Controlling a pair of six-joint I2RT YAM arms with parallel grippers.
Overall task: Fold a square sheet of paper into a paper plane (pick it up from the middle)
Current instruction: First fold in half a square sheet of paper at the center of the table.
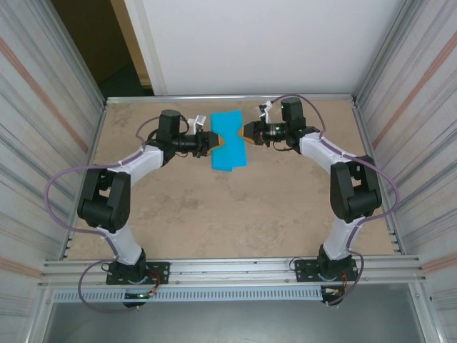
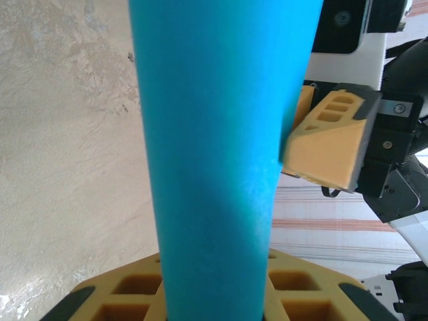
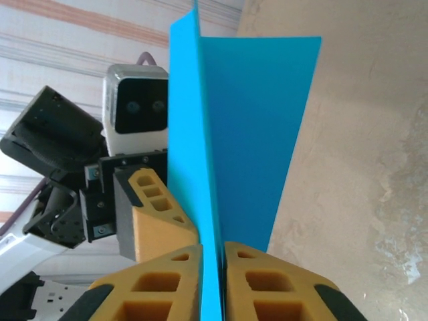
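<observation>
— How far along was the plane?

— Early, by my reading. From above, the square sheet of paper (image 1: 228, 143) showed as an oblong, narrower than a square. The right wrist view had two layers meeting along one sharp crease, one edge-on and the other splayed away from it. I'd judge that a first fold down the middle was made. There was no pointed nose and no wings, so the corner folds and everything after them were left to do.

— Where was it?

— Near the far edge of the table (image 1: 235, 214), about midway between its left and right edges, held between the two hands. It looked lifted off the surface, though I couldn't be certain every edge was clear.

— And the hands?

— The right hand (image 3: 212, 249) had its fingers pressed together on the sheet, pinching its right-hand edge, and the paper ran up from between them. The left hand (image 1: 213, 141) sat at the opposite edge. In its own view the paper covered the gap between its fingers (image 2: 114, 294), so I couldn't tell whether it was pinching or merely touching.

— How did the paper look?

— Plain teal-blue and unmarked, smooth in both layers, with clean straight edges. It was slightly nipped in at the middle where the hands met it
</observation>
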